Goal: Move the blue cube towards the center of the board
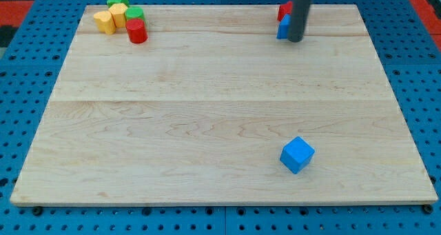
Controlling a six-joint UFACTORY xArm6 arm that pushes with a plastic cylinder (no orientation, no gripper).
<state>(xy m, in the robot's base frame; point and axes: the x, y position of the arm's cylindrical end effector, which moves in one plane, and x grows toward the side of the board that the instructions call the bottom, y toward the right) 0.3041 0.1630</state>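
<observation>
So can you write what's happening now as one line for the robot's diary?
my tip: view's top, beside red block and blue block | blue cube: lower right of board, untouched | push: not begun

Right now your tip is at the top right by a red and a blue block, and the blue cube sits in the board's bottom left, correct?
Not quite: the camera view shows the blue cube in the bottom right, not left. My tip is at the top right by the red block and blue block.
</observation>
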